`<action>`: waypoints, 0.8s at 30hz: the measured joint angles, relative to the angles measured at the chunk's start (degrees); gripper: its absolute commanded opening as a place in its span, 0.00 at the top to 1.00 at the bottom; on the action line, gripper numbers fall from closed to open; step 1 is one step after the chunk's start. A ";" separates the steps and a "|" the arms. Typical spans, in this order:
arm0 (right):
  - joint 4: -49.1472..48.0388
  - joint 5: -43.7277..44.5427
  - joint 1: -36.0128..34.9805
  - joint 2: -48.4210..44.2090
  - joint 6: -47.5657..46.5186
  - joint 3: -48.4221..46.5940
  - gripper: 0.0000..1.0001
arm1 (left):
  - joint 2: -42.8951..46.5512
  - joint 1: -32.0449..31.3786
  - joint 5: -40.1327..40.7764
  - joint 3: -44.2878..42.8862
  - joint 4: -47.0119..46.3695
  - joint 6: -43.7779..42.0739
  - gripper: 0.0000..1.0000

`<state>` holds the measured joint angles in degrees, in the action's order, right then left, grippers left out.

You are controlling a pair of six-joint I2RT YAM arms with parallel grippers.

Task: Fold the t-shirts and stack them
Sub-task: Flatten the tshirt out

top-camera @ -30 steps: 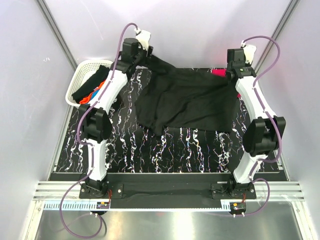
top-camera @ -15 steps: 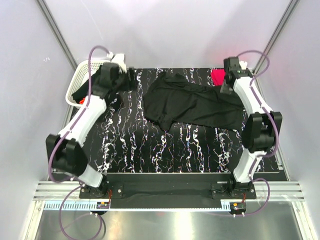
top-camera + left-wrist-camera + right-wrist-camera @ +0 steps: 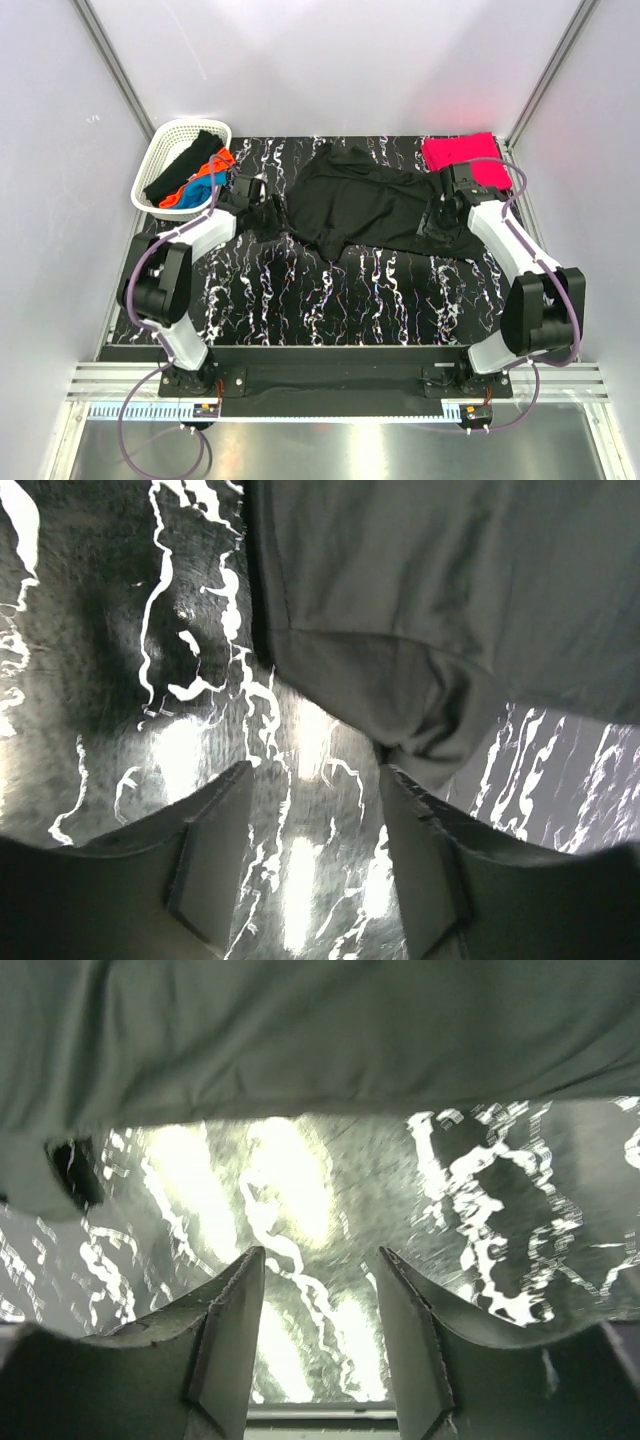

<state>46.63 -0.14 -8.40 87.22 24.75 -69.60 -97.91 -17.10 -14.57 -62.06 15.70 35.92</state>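
Observation:
A large black t-shirt (image 3: 375, 205) lies rumpled on the marbled table, and a pinkish-red t-shirt (image 3: 460, 152) lies folded at the back right. My left gripper (image 3: 270, 216) sits low at the black shirt's left edge. In the left wrist view it (image 3: 315, 775) is open over bare table, the shirt's sleeve (image 3: 440, 610) just ahead of the fingertips. My right gripper (image 3: 440, 216) is low at the shirt's right side. In the right wrist view it (image 3: 318, 1260) is open with only table between the fingers, and the shirt's hem (image 3: 300, 1040) lies ahead.
A white lattice basket (image 3: 190, 124) at the back left holds black, orange and blue cloth (image 3: 200, 172). Grey walls close in the table on three sides. The arm bases stand at the near edge.
Both arms came down from the raised back position. The black shirt dropped and now lies on the table. The right gripper opened; the left swung past the basket to the shirt's left edge.

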 measured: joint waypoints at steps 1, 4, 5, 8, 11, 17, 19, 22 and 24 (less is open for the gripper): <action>-0.15 -0.63 -0.22 -0.22 0.20 0.55 0.46 | -0.87 -0.13 -0.04 0.00 -0.55 1.03 0.38; -0.28 -1.62 -0.28 -0.61 0.42 1.44 0.46 | -3.91 -0.52 -0.02 -0.17 -2.32 3.76 0.39; -0.39 -1.88 -0.26 -0.72 0.39 1.44 0.46 | -5.25 -0.83 -0.02 -0.44 -2.58 4.57 0.40; -0.70 -2.45 -0.26 -1.38 0.28 1.44 0.46 | -9.01 -1.73 -0.63 -1.62 -3.48 6.60 0.43; -0.94 -2.56 -0.26 -1.99 -0.09 1.44 0.47 | -10.56 -2.10 -0.24 -3.58 -4.76 7.32 0.56; -0.20 -3.61 -0.26 -2.08 -0.37 0.98 0.49 | -12.26 -2.19 0.09 -4.26 -4.74 5.99 1.00; -0.20 -4.17 -0.26 -2.49 -0.39 0.74 0.50 | -10.82 -2.19 0.22 -2.60 -5.40 5.01 1.00; -0.04 -5.18 -0.26 -4.15 -0.48 0.76 0.50 | -4.85 -2.19 1.01 3.08 -4.81 3.67 1.00; -0.11 -5.86 -0.28 -6.01 -0.48 1.33 0.50 | 1.57 -2.19 1.75 7.43 -2.62 2.64 1.00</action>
<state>46.52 -6.00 -8.69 81.21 24.27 -68.27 -96.33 -19.29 -12.82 -54.63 13.08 38.57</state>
